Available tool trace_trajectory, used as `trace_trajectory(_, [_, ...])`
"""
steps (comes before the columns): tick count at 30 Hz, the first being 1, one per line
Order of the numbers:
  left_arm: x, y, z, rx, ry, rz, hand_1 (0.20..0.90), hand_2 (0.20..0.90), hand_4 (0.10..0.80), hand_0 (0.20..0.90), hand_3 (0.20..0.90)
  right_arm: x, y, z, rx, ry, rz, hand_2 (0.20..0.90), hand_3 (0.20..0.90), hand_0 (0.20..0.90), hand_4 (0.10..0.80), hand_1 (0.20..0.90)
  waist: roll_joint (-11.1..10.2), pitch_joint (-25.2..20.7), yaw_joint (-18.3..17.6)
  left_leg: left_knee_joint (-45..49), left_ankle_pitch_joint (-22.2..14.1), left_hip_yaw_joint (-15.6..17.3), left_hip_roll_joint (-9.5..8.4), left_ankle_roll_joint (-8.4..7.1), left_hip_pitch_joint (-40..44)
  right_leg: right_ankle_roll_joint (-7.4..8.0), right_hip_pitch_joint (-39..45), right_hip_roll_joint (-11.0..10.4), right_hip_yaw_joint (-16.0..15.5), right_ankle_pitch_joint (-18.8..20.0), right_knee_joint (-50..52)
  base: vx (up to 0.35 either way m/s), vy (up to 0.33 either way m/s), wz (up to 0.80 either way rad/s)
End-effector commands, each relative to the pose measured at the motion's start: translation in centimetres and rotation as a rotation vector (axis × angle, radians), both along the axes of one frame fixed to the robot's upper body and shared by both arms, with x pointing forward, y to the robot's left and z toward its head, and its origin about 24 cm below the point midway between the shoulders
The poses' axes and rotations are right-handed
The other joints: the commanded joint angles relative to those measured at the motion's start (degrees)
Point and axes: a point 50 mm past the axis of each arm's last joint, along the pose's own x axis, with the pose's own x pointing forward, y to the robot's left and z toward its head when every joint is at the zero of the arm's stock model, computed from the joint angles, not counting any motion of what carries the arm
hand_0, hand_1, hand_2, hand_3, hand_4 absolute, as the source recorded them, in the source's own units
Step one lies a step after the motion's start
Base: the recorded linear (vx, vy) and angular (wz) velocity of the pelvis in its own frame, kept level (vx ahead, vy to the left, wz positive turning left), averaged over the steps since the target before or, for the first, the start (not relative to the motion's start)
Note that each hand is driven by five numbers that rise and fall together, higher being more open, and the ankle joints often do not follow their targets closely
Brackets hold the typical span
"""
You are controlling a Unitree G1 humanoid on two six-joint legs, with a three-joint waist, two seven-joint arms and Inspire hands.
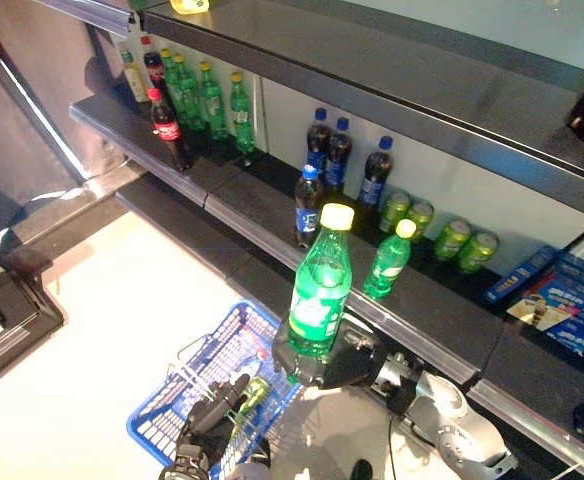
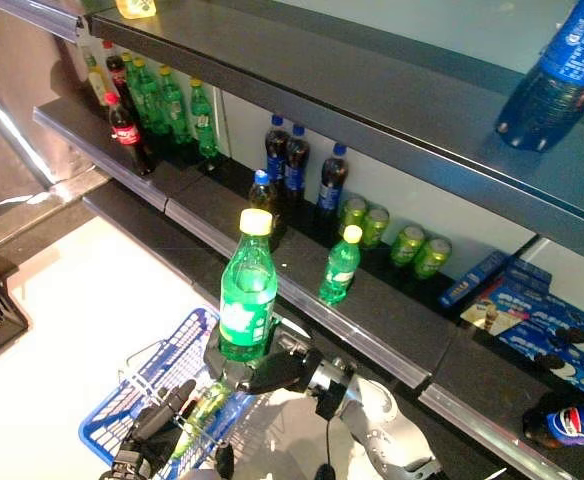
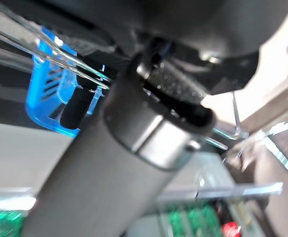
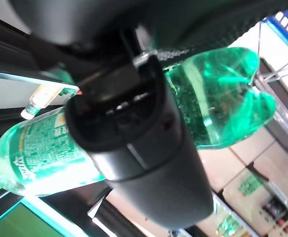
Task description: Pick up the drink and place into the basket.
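Right hand (image 1: 327, 365) clenched round the base of the green soda bottle (image 1: 320, 285), upright, above the blue basket's (image 1: 217, 345) 3 o'clock edge. Left hand (image 1: 210, 420) curled on the basket's wire handle (image 1: 194, 378) at 6 o'clock. Second green bottle (image 1: 387, 260) on the shelf (image 1: 442, 310) at 1 o'clock.

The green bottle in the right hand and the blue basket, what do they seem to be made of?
Green bottle: probably clear tinted plastic, since light shines through it; yellow cap, likely plastic. The right hand fingers curl round its base. Blue basket: seemingly moulded plastic lattice, with thin shiny handles, possibly metal wire.
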Motion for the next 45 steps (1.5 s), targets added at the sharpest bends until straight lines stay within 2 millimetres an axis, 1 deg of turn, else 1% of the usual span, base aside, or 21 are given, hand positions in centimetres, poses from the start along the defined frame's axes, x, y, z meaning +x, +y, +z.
trace_trajectory(1, [6.1, 0.6, 9.5, 0.049, -0.636, -0.174, 0.300, 0.300, 0.100, 0.300, 0.200, 1.0, 2.7, 8.1, 0.270, -0.378, 0.015, 0.300, 0.200, 0.300, 0.100, 0.300, 1.8, -4.6, 1.5, 1.0, -1.8, -1.2, 3.19, -0.96, 3.1, -2.00, -0.3, -1.5, -0.2, 2.2, 0.1, 0.015, 0.031, 0.05])
trace_trajectory(2, [6.1, 0.6, 9.5, 0.049, -0.636, -0.174, 0.300, 0.300, 0.100, 0.300, 0.200, 1.0, 2.7, 8.1, 0.270, -0.378, 0.015, 0.300, 0.200, 0.300, 0.100, 0.300, 1.8, -4.6, 1.5, 1.0, -1.8, -1.2, 3.19, -0.96, 3.1, -2.00, -0.3, -1.5, -0.2, 2.2, 0.1, 0.016, 0.047, 0.05])
trace_trajectory(5, [5.9, -0.1, 10.4, 0.010, -0.711, -0.267, 0.300, 0.300, 0.100, 0.300, 0.200, 1.8, 3.0, 8.0, 0.236, -0.375, -0.036, 0.300, 0.200, 0.300, 0.100, 0.300, 2.1, -4.4, 2.2, 1.0, -1.7, -1.6, 3.07, -0.82, 2.8, -1.86, -0.3, -1.8, -0.4, 2.2, 0.1, 0.017, 0.050, 0.07])
trace_trajectory(8, [6.1, -1.2, 11.9, -0.048, -0.802, -0.376, 0.300, 0.300, 0.100, 0.300, 0.200, 2.4, 3.3, 7.9, 0.214, -0.363, -0.072, 0.300, 0.200, 0.300, 0.100, 0.300, 2.2, -4.2, 2.7, 1.0, -1.9, -2.2, 2.99, -0.66, 2.7, -1.65, -0.3, -2.1, -0.6, 2.3, 0.1, 0.024, 0.045, 0.15])
trace_trajectory(10, [6.2, -1.8, 12.6, -0.082, -0.848, -0.420, 0.300, 0.300, 0.100, 0.300, 0.200, 2.5, 3.6, 7.7, 0.198, -0.359, -0.085, 0.300, 0.200, 0.300, 0.100, 0.300, 2.4, -4.2, 2.9, 1.0, -1.9, -2.3, 3.01, -0.62, 2.8, -1.54, -0.2, -2.4, -0.7, 2.3, 0.1, 0.037, 0.046, 0.03])
trace_trajectory(11, [6.3, -2.3, 13.4, -0.113, -0.887, -0.454, 0.300, 0.300, 0.100, 0.300, 0.200, 2.7, 3.8, 7.5, 0.184, -0.353, -0.096, 0.300, 0.200, 0.300, 0.100, 0.300, 2.4, -4.2, 3.0, 1.0, -2.0, -2.5, 2.97, -0.53, 2.9, -1.48, -0.1, -2.5, -0.7, 2.4, 0.1, 0.045, 0.039, 0.08])
trace_trajectory(16, [6.4, -3.1, 14.8, -0.159, -0.972, -0.553, 0.300, 0.300, 0.100, 0.300, 0.200, 3.1, 4.2, 6.9, 0.163, -0.322, -0.120, 0.300, 0.200, 0.300, 0.100, 0.300, 2.6, -4.1, 3.2, 1.0, -2.2, -2.8, 2.88, -0.39, 3.0, -1.30, 0.1, -2.8, -0.7, 2.4, 0.1, 0.045, 0.035, 0.13])
trace_trajectory(19, [6.4, -3.6, 15.9, -0.202, -1.029, -0.599, 0.300, 0.300, 0.100, 0.300, 0.200, 3.1, 4.6, 6.3, 0.144, -0.299, -0.131, 0.300, 0.200, 0.300, 0.100, 0.300, 2.7, -4.1, 3.3, 1.1, -2.3, -2.9, 2.76, -0.25, 3.1, -1.24, 0.1, -3.0, -0.6, 2.4, 0.2, 0.043, 0.030, 0.00])
trace_trajectory(22, [6.3, -4.4, 17.6, -0.256, -1.121, -0.657, 0.300, 0.300, 0.100, 0.300, 0.200, 3.2, 5.0, 5.0, 0.111, -0.247, -0.148, 0.300, 0.200, 0.300, 0.100, 0.300, 2.9, -3.6, 3.4, 1.3, -2.4, -3.3, 2.65, -0.10, 2.8, -1.19, -0.1, -3.3, -0.4, 2.5, 0.5, 0.045, 0.034, 0.06])
trace_trajectory(25, [6.3, -5.0, 18.6, -0.291, -1.180, -0.690, 0.300, 0.300, 0.100, 0.300, 0.200, 3.2, 5.5, 4.4, 0.091, -0.219, -0.148, 0.300, 0.200, 0.300, 0.100, 0.300, 3.1, -3.3, 3.6, 1.6, -2.5, -3.6, 2.48, -0.02, 2.5, -1.11, -0.3, -3.6, -0.3, 2.5, 0.6, 0.026, 0.023, 0.08])
trace_trajectory(29, [6.2, -5.4, 19.7, -0.294, -1.247, -0.748, 0.300, 0.300, 0.100, 0.300, 0.200, 3.5, 6.0, 3.6, 0.044, -0.200, -0.160, 0.300, 0.200, 0.300, 0.100, 0.300, 3.3, -2.7, 3.9, 2.2, -2.7, -4.2, 2.21, 0.14, 1.7, -1.11, -0.8, -4.0, -0.3, 2.6, 0.9, 0.014, 0.021, 0.10])
trace_trajectory(32, [6.2, -5.5, 20.3, -0.297, -1.275, -0.767, 0.300, 0.300, 0.100, 0.300, 0.200, 3.8, 6.0, 3.0, 0.016, -0.185, -0.174, 0.300, 0.200, 0.300, 0.100, 0.300, 3.6, -2.3, 4.1, 2.4, -2.7, -4.7, 2.00, 0.23, 1.3, -1.13, -1.0, -4.1, -0.3, 2.7, 1.0, 0.003, 0.013, 0.06])
trace_trajectory(36, [6.1, -5.4, 20.8, -0.309, -1.304, -0.776, 0.300, 0.300, 0.100, 0.300, 0.200, 4.1, 5.6, 1.8, -0.020, -0.143, -0.209, 0.300, 0.200, 0.300, 0.100, 0.300, 3.8, -1.8, 4.5, 2.5, -2.6, -5.5, 1.65, 0.40, 0.6, -1.03, -1.3, -4.4, -0.4, 2.7, 1.2, 0.003, 0.009, 0.02])
trace_trajectory(37, [5.9, -5.4, 21.0, -0.320, -1.319, -0.779, 0.300, 0.300, 0.100, 0.300, 0.200, 4.2, 5.3, 0.6, -0.032, -0.088, -0.245, 0.300, 0.200, 0.300, 0.100, 0.300, 4.1, -1.5, 4.7, 2.6, -2.6, -6.0, 1.40, 0.51, 0.2, -0.97, -1.5, -4.7, -0.6, 2.6, 1.5, 0.011, 0.037, 0.19])
trace_trajectory(40, [5.8, -5.4, 21.1, -0.324, -1.326, -0.781, 0.300, 0.300, 0.100, 0.300, 0.200, 4.2, 5.1, -0.1, -0.039, -0.048, -0.268, 0.300, 0.200, 0.300, 0.100, 0.300, 4.1, -1.3, 4.8, 2.7, -2.6, -6.2, 1.30, 0.58, 0.0, -0.96, -1.6, -4.8, -0.7, 2.6, 1.7, 0.002, 0.024, 0.20])
trace_trajectory(41, [5.7, -5.4, 21.1, -0.331, -1.342, -0.784, 0.300, 0.300, 0.100, 0.300, 0.200, 4.1, 4.8, -1.6, -0.053, 0.034, -0.304, 0.300, 0.200, 0.300, 0.100, 0.300, 4.3, -0.9, 4.9, 2.7, -2.6, -6.4, 1.11, 0.65, -0.3, -0.92, -1.9, -5.0, -0.7, 2.6, 1.9, -0.010, 0.032, 0.03])
trace_trajectory(43, [5.6, -5.3, 21.2, -0.335, -1.351, -0.787, 0.300, 0.300, 0.100, 0.300, 0.200, 4.0, 4.7, -2.6, -0.059, 0.088, -0.315, 0.300, 0.200, 0.300, 0.100, 0.300, 4.3, -0.7, 5.0, 2.7, -2.6, -6.6, 1.01, 0.70, -0.6, -0.90, -2.0, -5.1, -0.8, 2.6, 2.0, -0.006, 0.017, 0.00])
trace_trajectory(44, [5.4, -5.3, 21.3, -0.342, -1.360, -0.791, 0.300, 0.300, 0.100, 0.300, 0.200, 3.8, 4.6, -3.6, -0.072, 0.142, -0.325, 0.300, 0.200, 0.300, 0.100, 0.300, 4.4, -0.4, 5.1, 2.8, -2.6, -6.7, 0.95, 0.74, -0.7, -0.87, -2.2, -5.2, -0.8, 2.6, 2.1, -0.026, 0.041, 0.01])
trace_trajectory(45, [5.2, -5.4, 21.3, -0.352, -1.375, -0.793, 0.300, 0.300, 0.100, 0.300, 0.200, 3.1, 4.4, -5.0, -0.076, 0.206, -0.316, 0.300, 0.200, 0.300, 0.100, 0.300, 4.7, 0.1, 5.1, 2.7, -2.5, -6.9, 0.84, 0.84, -1.0, -0.80, -2.4, -5.3, -0.9, 2.7, 2.2, -0.026, 0.037, 0.02])
